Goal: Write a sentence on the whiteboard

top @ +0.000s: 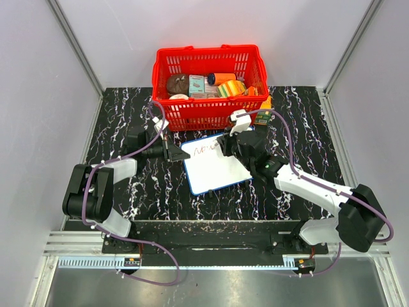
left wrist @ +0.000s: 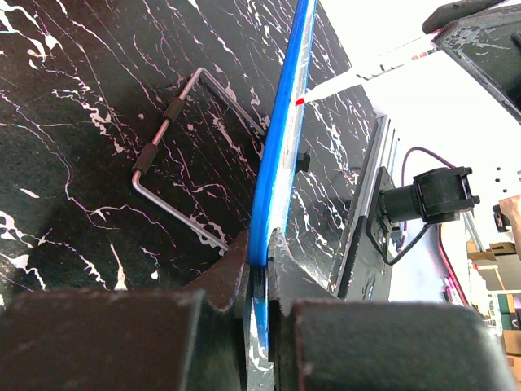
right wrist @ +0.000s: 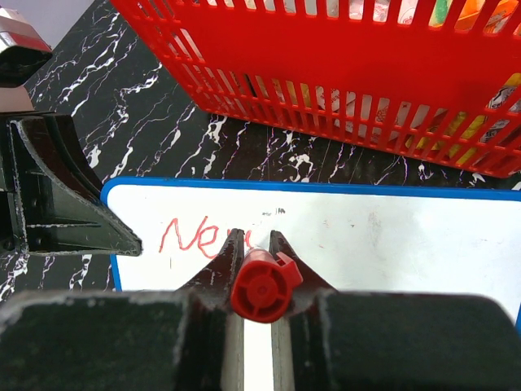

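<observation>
As left fingers (left wrist: 236, 273) clamp, whiteboard (left wrist: 279, 155) rim — between

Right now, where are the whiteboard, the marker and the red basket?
whiteboard (top: 218, 174): top external view, bare white face.
marker (right wrist: 262, 287): right wrist view, its round red end.
red basket (top: 198, 116): top external view, front wall.

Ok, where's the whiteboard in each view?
Top external: whiteboard at centre, just in front of the basket.
Left wrist: edge-on, its blue rim running up from the jaws.
Right wrist: its white face fills the lower half.
Shared landmark: the left gripper clamped on the rim, seen in all three.
</observation>
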Action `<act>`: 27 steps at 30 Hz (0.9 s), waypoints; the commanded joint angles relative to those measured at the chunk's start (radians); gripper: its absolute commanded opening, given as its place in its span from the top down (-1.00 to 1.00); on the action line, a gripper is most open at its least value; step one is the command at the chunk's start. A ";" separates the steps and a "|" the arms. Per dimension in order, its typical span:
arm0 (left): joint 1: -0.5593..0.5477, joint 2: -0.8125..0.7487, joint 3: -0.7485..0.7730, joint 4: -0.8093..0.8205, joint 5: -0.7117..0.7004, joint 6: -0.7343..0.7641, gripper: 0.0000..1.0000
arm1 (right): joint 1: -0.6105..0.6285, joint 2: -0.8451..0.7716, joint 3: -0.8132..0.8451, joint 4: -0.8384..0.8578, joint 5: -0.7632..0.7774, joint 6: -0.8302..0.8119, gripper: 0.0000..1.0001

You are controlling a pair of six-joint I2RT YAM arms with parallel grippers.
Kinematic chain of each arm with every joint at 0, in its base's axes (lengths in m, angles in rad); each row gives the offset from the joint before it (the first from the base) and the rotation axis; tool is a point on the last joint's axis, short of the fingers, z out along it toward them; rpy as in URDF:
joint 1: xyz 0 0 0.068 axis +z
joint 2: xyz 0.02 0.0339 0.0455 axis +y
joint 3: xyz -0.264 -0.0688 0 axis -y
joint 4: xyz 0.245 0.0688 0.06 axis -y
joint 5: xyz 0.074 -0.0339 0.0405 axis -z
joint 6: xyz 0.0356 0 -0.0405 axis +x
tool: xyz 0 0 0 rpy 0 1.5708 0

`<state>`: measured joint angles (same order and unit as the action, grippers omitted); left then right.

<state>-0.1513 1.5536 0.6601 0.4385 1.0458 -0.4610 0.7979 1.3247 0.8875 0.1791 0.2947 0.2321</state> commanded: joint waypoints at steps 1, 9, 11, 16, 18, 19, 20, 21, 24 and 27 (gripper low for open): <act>-0.008 0.014 -0.008 0.003 -0.105 0.116 1.00 | -0.009 -0.004 0.014 -0.026 0.040 -0.022 1.00; -0.008 0.016 -0.008 0.002 -0.107 0.116 1.00 | -0.019 -0.002 0.031 -0.026 0.043 -0.030 1.00; -0.008 0.016 -0.010 0.002 -0.107 0.116 1.00 | -0.023 -0.002 0.036 -0.024 0.047 -0.033 1.00; -0.008 0.013 -0.008 0.002 -0.107 0.116 1.00 | -0.029 0.004 0.045 -0.023 0.049 -0.033 1.00; -0.008 0.013 -0.008 0.002 -0.107 0.116 1.00 | -0.031 0.005 0.048 -0.023 0.049 -0.036 1.00; -0.008 0.013 -0.008 0.002 -0.107 0.116 1.00 | -0.032 0.004 0.048 -0.021 0.049 -0.034 1.00; -0.008 0.013 -0.008 0.002 -0.107 0.116 1.00 | -0.032 0.004 0.050 -0.021 0.052 -0.034 1.00; -0.008 0.013 -0.008 0.002 -0.106 0.116 1.00 | -0.034 0.004 0.051 -0.021 0.054 -0.031 1.00; -0.008 0.013 -0.008 0.002 -0.106 0.116 1.00 | -0.035 0.004 0.056 -0.017 0.055 -0.033 1.00; -0.008 0.013 -0.008 0.002 -0.106 0.116 1.00 | -0.037 0.010 0.065 -0.015 0.054 -0.033 1.00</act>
<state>-0.1513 1.5536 0.6601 0.4381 1.0458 -0.4610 0.7784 1.3251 0.9058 0.1585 0.2989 0.2234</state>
